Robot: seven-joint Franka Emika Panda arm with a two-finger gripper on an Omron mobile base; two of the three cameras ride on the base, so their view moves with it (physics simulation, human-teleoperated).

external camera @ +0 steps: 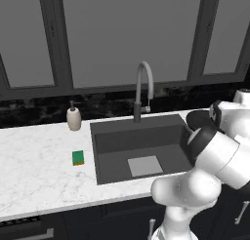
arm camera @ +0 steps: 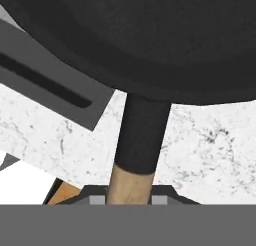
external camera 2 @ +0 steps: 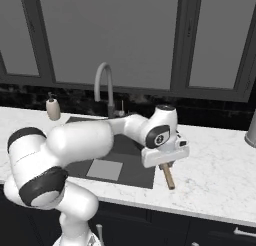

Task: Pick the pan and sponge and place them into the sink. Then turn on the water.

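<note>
Jaws pinched tight on the pan's [arm camera: 150, 40] wooden handle [arm camera: 129, 187], gripper [external camera 2: 164, 166] low over the counter [external camera 2: 220, 165] beside the sink [external camera: 141, 141]. The pan's black body sits just ahead of the jaws. This looks like the pan pickup: next comes a carry across into the basin. The sponge [external camera: 78, 157] waits well off on the sink's far side.

one pan [arm camera: 150, 35], one sponge [external camera: 78, 157], one sink [external camera: 114, 141], one faucet [external camera: 143, 90], one soap bottle [external camera: 73, 117], one marble bench [external camera: 39, 170], and three window panes behind.
</note>
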